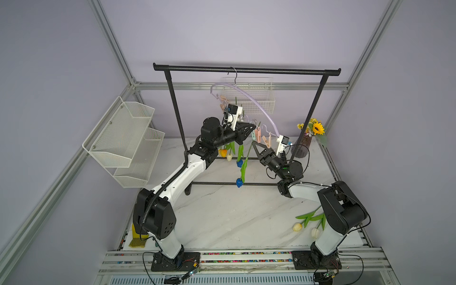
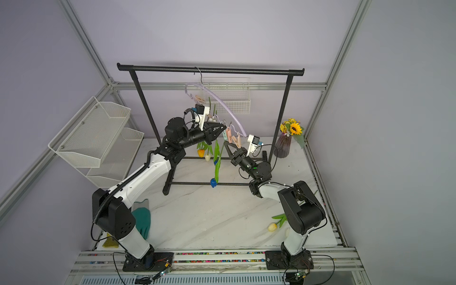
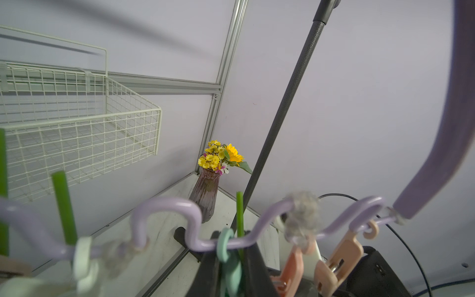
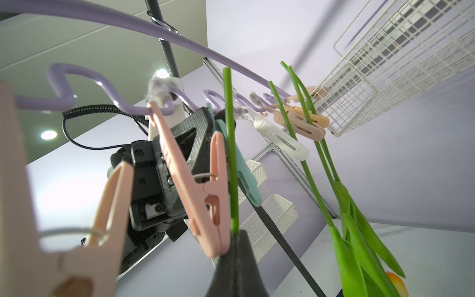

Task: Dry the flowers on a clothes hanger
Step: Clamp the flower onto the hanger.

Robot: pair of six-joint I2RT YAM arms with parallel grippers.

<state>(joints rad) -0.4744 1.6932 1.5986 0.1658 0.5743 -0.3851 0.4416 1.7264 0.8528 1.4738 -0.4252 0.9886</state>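
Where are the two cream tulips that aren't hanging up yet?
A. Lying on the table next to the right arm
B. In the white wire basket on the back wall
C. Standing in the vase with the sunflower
A: in a top view the two cream tulips lie flat on the marble table, right beside the lower part of the right arm.

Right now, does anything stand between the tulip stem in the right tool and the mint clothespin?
Nothing visible does. The stem held in the right tool runs close alongside the mint clothespin; the pink clothespin hangs on its other side, not between.
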